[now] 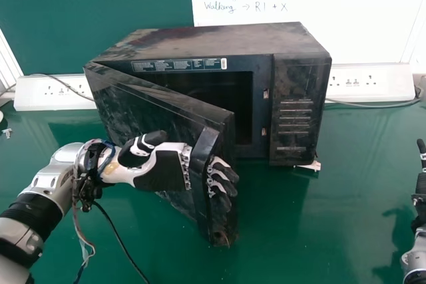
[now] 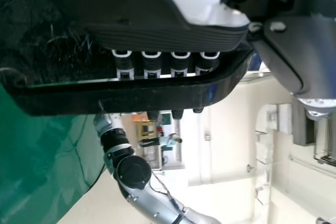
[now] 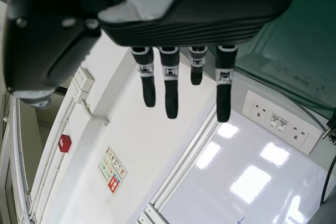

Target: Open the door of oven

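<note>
The dark microwave oven (image 1: 289, 111) stands on the table with its door (image 1: 140, 108) swung well out, hinged on the left. My left hand (image 1: 163, 167) is at the door's free edge, its nearly straight fingers passed through the upright handle (image 1: 204, 151), tips out on the far side. The left wrist view has the same hand (image 2: 152, 61) with its fingers crossing behind the handle (image 2: 157, 94); the thumb stands apart from it. My right hand (image 1: 420, 194) is at the head view's right edge, away from the oven; in the right wrist view this hand (image 3: 170, 82) has straight fingers.
The green table (image 1: 333, 231) extends in front of the oven and to both sides. Socket strips (image 1: 50, 91) run along the wall behind, and a whiteboard (image 1: 373, 24) stands behind the oven. A black cable (image 1: 120, 237) hangs by the left forearm.
</note>
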`<act>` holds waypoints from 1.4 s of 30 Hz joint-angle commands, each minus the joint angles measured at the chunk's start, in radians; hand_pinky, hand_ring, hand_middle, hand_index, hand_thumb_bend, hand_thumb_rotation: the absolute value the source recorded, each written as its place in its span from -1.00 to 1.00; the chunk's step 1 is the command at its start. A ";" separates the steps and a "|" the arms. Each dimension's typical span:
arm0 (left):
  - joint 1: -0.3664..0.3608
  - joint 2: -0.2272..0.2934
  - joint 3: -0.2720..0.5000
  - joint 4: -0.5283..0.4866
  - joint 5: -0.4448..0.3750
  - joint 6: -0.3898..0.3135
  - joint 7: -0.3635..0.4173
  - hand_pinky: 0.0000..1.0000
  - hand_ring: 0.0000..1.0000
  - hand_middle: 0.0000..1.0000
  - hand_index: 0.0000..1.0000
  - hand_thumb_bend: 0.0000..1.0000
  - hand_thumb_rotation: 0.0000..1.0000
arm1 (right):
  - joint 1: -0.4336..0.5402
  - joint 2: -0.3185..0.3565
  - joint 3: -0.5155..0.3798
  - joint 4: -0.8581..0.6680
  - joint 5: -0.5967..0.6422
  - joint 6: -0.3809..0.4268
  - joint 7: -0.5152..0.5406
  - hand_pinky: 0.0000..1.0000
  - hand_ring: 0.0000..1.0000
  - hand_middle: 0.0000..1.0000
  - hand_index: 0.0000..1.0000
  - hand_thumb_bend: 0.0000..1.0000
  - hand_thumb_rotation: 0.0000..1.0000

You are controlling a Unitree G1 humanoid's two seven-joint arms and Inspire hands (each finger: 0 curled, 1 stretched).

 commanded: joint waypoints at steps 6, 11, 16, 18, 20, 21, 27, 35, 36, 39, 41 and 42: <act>-0.005 0.003 0.155 -0.099 -0.223 0.057 -0.018 0.16 0.36 0.55 0.76 0.90 0.83 | -0.008 -0.002 -0.001 0.003 -0.002 0.006 0.002 0.32 0.59 0.85 0.74 1.00 0.76; 0.023 0.015 0.201 -0.104 -0.232 0.048 -0.018 0.05 0.24 0.45 0.70 0.95 0.90 | -0.007 -0.007 -0.003 0.007 -0.002 0.009 0.002 0.29 0.57 0.83 0.74 1.00 0.77; 0.056 0.007 0.269 -0.110 -0.238 0.027 -0.018 0.01 0.21 0.41 0.63 0.75 1.00 | -0.006 -0.005 -0.001 0.000 -0.003 0.010 0.000 0.36 0.59 0.84 0.72 1.00 0.78; 0.060 0.009 0.289 -0.118 -0.241 0.028 -0.018 -0.02 0.20 0.41 0.64 0.78 1.00 | -0.006 -0.007 -0.001 0.005 -0.003 0.011 0.000 0.38 0.59 0.84 0.73 1.00 0.78; 0.063 0.010 0.314 -0.120 -0.239 0.024 -0.018 -0.06 0.17 0.38 0.63 0.80 1.00 | -0.007 -0.010 -0.005 0.011 0.001 0.017 0.009 0.38 0.60 0.84 0.75 1.00 0.78; 0.068 0.006 0.333 -0.120 -0.243 0.025 -0.018 -0.10 0.14 0.35 0.60 0.79 1.00 | -0.006 -0.011 -0.005 0.012 0.002 0.017 0.014 0.39 0.61 0.84 0.75 1.00 0.77; 0.084 0.091 0.331 -0.121 -0.215 0.071 -0.018 -0.20 0.04 0.28 0.53 0.79 0.74 | -0.009 -0.012 -0.004 0.013 -0.001 0.016 0.005 0.37 0.59 0.83 0.73 1.00 0.77; 0.111 0.138 0.372 -0.144 -0.239 0.091 -0.018 -0.33 -0.01 0.27 0.53 0.71 0.84 | -0.007 -0.012 -0.003 0.002 -0.001 0.018 0.006 0.25 0.56 0.82 0.72 1.00 0.77; 0.112 0.141 0.375 -0.148 -0.240 0.084 -0.018 -0.39 -0.05 0.26 0.56 0.74 0.85 | -0.007 -0.012 -0.003 0.001 0.000 0.019 0.005 0.26 0.57 0.83 0.72 1.00 0.74; 0.103 0.140 0.361 -0.160 -0.243 0.085 -0.018 -0.33 0.03 0.30 0.59 0.59 0.92 | -0.007 -0.012 -0.002 0.002 -0.002 0.017 0.003 0.33 0.60 0.84 0.74 1.00 0.75; 0.103 0.124 0.365 -0.165 -0.248 0.102 -0.018 -0.29 0.05 0.30 0.54 0.46 0.86 | -0.006 -0.011 -0.002 -0.001 -0.003 0.013 0.000 0.34 0.61 0.84 0.75 1.00 0.76; 0.104 0.117 0.364 -0.168 -0.251 0.111 -0.018 -0.28 0.05 0.29 0.52 0.40 0.89 | -0.005 -0.010 -0.001 -0.002 -0.005 0.011 -0.003 0.34 0.60 0.84 0.75 1.00 0.77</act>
